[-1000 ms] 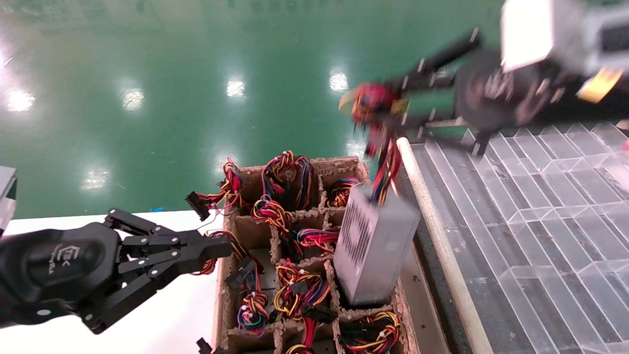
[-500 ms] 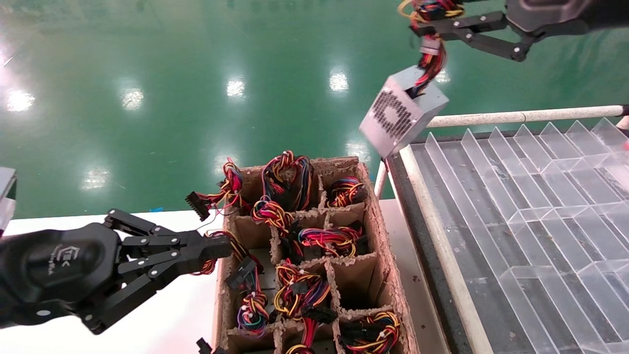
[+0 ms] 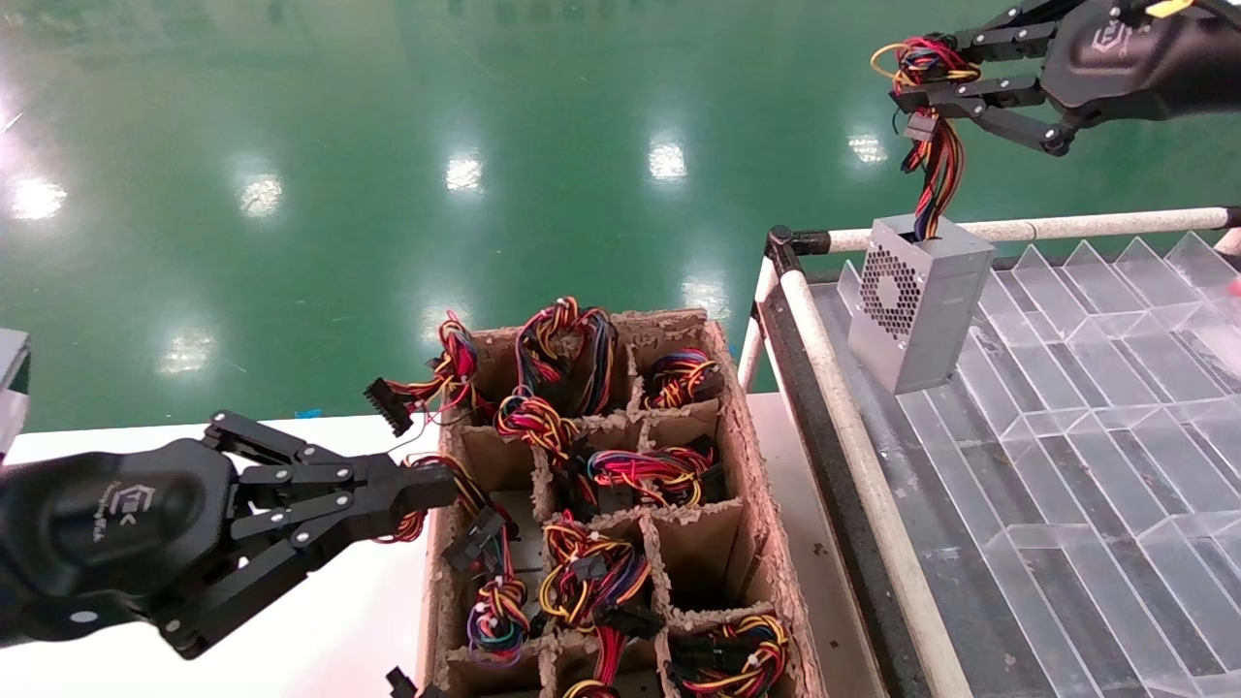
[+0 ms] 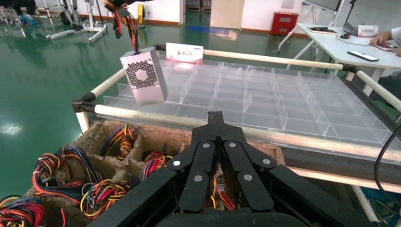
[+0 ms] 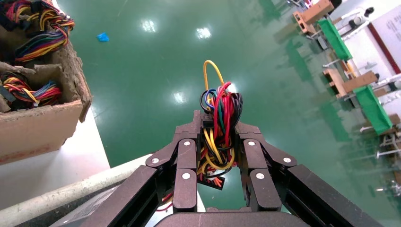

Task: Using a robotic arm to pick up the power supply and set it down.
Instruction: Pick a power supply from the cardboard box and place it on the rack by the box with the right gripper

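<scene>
The right gripper is closed on the wire bundle; the power supply hangs below it, probably heavy and swinging. The metal body seems a firmer hold.

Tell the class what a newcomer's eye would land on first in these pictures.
First, the power supply dangling by its wire bundle from the right gripper, over the far left corner of the clear divider tray. Then the cardboard crate of coloured wiring, with the left gripper at its edge.

White sign reading 备料区 (material preparation area); logos on grippers illegible.
</scene>
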